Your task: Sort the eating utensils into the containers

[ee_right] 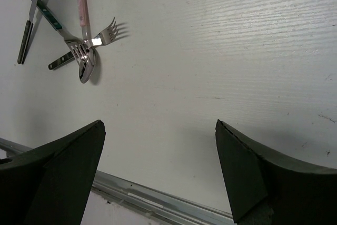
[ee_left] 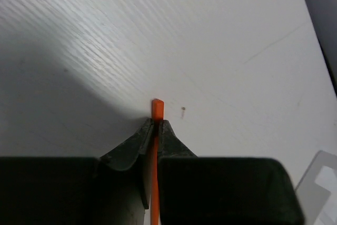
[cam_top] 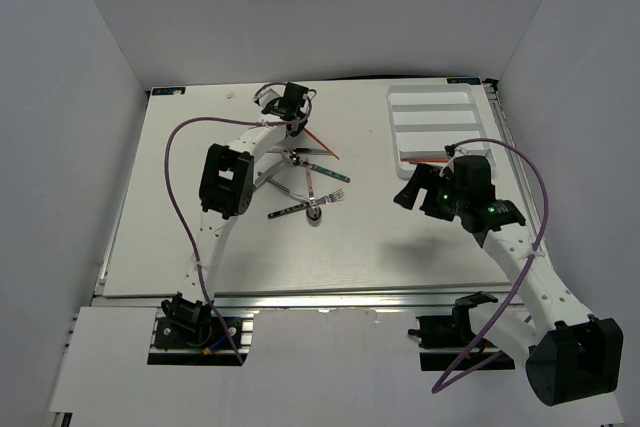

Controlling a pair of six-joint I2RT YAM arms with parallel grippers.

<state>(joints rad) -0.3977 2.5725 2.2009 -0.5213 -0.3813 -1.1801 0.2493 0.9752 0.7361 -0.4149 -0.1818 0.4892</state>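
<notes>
Left hand (ee_left: 156,123) tight on orange stick (ee_left: 157,107), near table (cam_top: 180,207) edge

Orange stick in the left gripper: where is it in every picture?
Top: stick, far middle of the table, slanting right from the left gripper.
Left wrist: centre, pinched in the gripper.
Right wrist: not in it.
Shared landmark: the white table.
</notes>
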